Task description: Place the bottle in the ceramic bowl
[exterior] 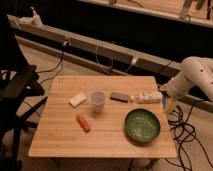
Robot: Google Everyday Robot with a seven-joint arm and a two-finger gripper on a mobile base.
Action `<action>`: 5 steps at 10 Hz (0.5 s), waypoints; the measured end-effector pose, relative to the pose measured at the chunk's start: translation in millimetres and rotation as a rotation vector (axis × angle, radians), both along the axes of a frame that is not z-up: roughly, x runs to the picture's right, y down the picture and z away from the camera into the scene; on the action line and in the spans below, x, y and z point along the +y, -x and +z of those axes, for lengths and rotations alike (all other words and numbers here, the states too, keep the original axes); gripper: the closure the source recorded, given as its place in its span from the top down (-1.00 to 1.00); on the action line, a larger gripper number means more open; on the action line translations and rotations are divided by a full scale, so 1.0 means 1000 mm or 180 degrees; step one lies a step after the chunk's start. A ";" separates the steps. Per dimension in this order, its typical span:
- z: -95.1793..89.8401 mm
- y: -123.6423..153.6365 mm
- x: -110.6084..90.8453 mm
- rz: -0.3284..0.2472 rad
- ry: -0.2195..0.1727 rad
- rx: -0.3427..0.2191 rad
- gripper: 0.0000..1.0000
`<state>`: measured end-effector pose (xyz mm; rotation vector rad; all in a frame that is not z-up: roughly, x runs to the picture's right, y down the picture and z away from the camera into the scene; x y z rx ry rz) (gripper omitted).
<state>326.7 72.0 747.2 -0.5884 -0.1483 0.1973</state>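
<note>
**At the table's right edge: gripper beside bottle**

On the far right part of the wooden table (pixel 60 140), the bottle (pixel 146 97) lies on its side. Its label is pale, and any writing on it is too small to read. The gripper (pixel 167 96) shows at the bottle's right end, well above the height of the table top. Whether it has hold of the bottle cannot be told, because the two merge at that point in the picture. The white arm (pixel 196 74) enters from the right and is cut off by the frame.

The green bowl (pixel 142 125) stands near of the bottle, apart from it.

Left of the bottle, in order:
- a dark flat block (pixel 119 96)
- a translucent cup (pixel 97 100), upright
- a white block (pixel 77 99)

An orange item (pixel 83 122) lies near of the cup; what it is cannot be made out. A dark chair (pixel 15 92) at left is partly out of frame.
</note>
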 end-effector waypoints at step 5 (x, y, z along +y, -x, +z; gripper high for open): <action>0.001 0.000 0.001 0.0003 0.0006 -0.0002 0.60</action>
